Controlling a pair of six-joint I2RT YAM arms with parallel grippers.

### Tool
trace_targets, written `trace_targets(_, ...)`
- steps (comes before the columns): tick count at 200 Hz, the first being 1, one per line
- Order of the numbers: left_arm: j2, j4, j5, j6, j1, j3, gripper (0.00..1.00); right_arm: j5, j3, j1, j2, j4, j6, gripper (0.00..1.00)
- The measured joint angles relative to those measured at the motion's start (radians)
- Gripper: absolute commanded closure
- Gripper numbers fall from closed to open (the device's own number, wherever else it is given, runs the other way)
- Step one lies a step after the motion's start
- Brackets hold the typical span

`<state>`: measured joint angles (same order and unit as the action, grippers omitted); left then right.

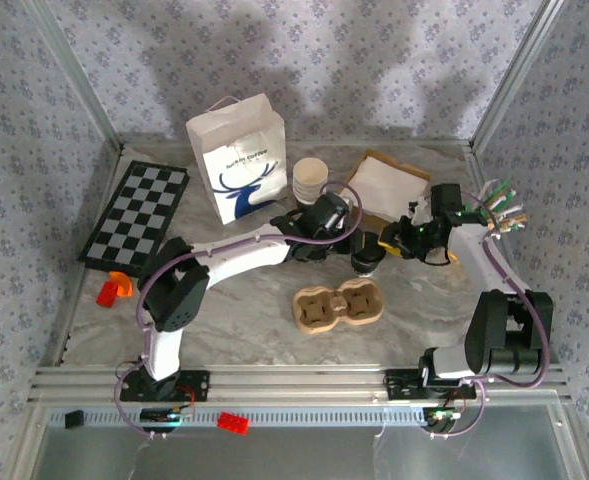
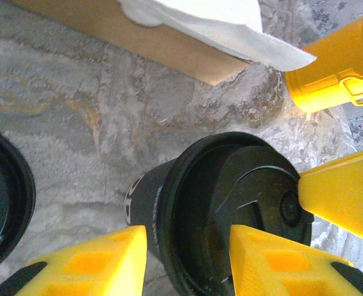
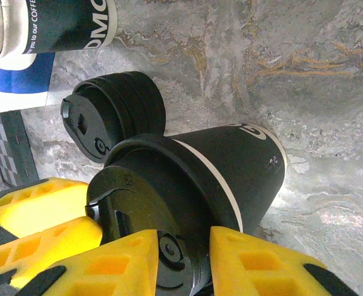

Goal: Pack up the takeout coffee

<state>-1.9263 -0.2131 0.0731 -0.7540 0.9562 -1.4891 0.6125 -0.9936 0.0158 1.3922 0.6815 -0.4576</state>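
A black takeout coffee cup (image 1: 365, 262) with a black lid (image 2: 255, 185) stands on the marble table between my two grippers. My left gripper (image 2: 187, 237) straddles the near rim of the lid, one finger outside the cup wall and one over the lid, jaws apart. My right gripper (image 3: 184, 237) pinches the lid's edge on the cup (image 3: 230, 166) from the other side. In the top view the left gripper (image 1: 346, 240) and right gripper (image 1: 389, 245) meet over the cup. The white paper bag (image 1: 239, 160) with a blue deer stands at the back.
A cardboard cup carrier (image 1: 338, 306) lies in front of the cup. Loose black lids (image 3: 113, 114) sit beside it, with another cup (image 3: 58, 24) beyond. White cups (image 1: 310, 180) and a brown tray of napkins (image 1: 386, 185) are behind. A chessboard (image 1: 139, 210) lies left.
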Motion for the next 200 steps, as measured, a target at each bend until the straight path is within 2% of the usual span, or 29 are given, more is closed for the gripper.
trace_targets(40, 0.019, -0.013, -0.010, -0.053, 0.009, 0.014, 0.61, -0.013, -0.042, -0.003, 0.008, 0.010, -0.005, 0.62)
trace_targets(73, 0.009, -0.017, -0.010, -0.059, 0.013, -0.005, 0.66, -0.024, -0.089, -0.004, 0.049, 0.014, 0.003, 0.62)
trace_targets(152, -0.025, -0.029, -0.010, -0.051, 0.013, -0.040, 0.76, -0.023, -0.114, -0.032, 0.114, 0.019, 0.037, 0.74)
trace_targets(200, -0.026, -0.049, -0.014, -0.043, 0.013, -0.048, 0.77, -0.013, -0.098, -0.020, 0.114, 0.007, 0.037, 0.76)
